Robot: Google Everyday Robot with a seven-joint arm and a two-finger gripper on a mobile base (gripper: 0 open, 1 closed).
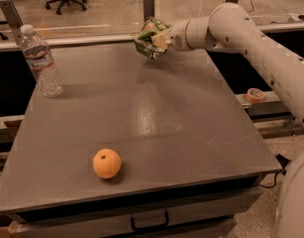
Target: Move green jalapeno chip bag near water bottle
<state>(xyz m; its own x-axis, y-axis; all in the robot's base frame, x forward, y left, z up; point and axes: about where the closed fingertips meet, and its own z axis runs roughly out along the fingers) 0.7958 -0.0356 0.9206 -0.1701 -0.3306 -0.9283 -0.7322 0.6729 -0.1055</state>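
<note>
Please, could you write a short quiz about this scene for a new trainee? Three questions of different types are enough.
1. Fill in: the tool, above the table's far edge, is shut on the ____.
2. True or false: the green jalapeno chip bag lies flat on the table.
3. Where does the water bottle stand? A) near the far left corner B) near the front right corner C) in the table's middle

Key: 1 green jalapeno chip bag; 2 false, the tool holds it above the surface; 3 A.
</note>
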